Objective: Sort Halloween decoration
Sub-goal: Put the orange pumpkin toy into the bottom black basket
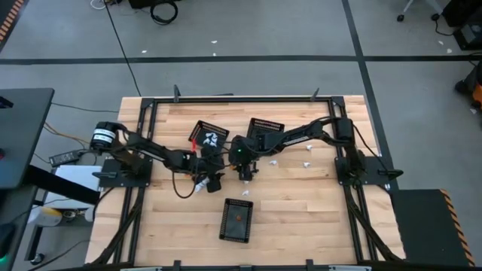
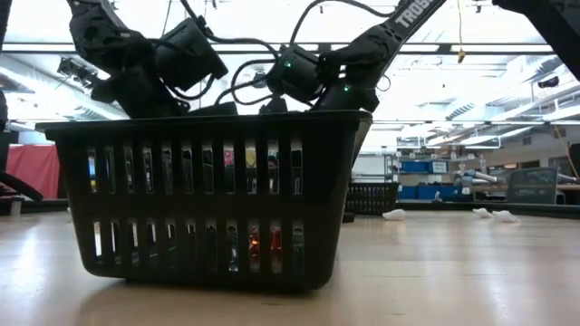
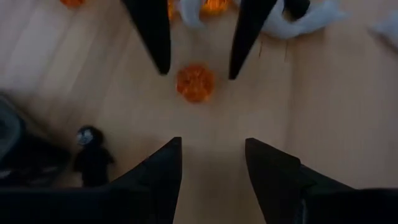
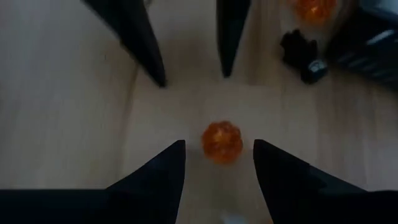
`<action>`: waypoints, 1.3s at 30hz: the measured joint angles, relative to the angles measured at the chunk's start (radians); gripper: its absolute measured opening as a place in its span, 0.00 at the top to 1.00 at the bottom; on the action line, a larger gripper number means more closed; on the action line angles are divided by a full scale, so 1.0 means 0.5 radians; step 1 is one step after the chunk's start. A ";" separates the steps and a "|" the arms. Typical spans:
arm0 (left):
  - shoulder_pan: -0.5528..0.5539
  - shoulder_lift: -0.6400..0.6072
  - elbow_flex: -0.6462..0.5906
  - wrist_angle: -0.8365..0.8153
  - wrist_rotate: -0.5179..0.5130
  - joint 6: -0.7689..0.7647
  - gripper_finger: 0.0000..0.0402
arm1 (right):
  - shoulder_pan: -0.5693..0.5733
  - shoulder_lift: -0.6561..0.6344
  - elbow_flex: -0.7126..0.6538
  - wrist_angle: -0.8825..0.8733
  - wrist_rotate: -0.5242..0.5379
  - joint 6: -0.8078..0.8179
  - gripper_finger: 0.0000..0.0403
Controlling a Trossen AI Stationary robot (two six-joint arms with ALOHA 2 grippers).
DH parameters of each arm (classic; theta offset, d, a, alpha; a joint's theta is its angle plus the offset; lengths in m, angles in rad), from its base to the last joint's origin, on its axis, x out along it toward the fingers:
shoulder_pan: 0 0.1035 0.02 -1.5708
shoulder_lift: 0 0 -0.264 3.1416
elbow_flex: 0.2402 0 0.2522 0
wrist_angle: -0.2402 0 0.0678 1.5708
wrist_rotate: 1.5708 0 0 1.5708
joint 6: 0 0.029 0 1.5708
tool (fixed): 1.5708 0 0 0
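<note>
The orange pumpkin lies on the bare wood near the middle of the table, between the tips of my right claw. That claw is spread, with a sliver of wood showing on either side of the pumpkin, so I am not pinching it. My left claw points at it from the opposite side, tips facing tips. It is spread as well and holds nothing, and the pumpkin sits well closer to my right fingertips than to my left ones.

Other trinkets lie close by. A black figure lies just beside my left claw. A second orange piece and some white ones lie behind my right claw. More white pieces are scattered toward the table's right edge, and one lies between my claws and the near basket.

That near basket stands toward the table's front edge and has something orange in it. The left far basket stands toward the back edge and holds black and white bits. The right far basket stands just beside it, under my right arm, and I cannot tell what it holds.
</note>
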 joint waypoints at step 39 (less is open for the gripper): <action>-0.019 0.151 -0.002 0.356 0.160 -0.006 0.69 | 0.140 0.009 -0.068 0.170 -0.040 0.096 0.67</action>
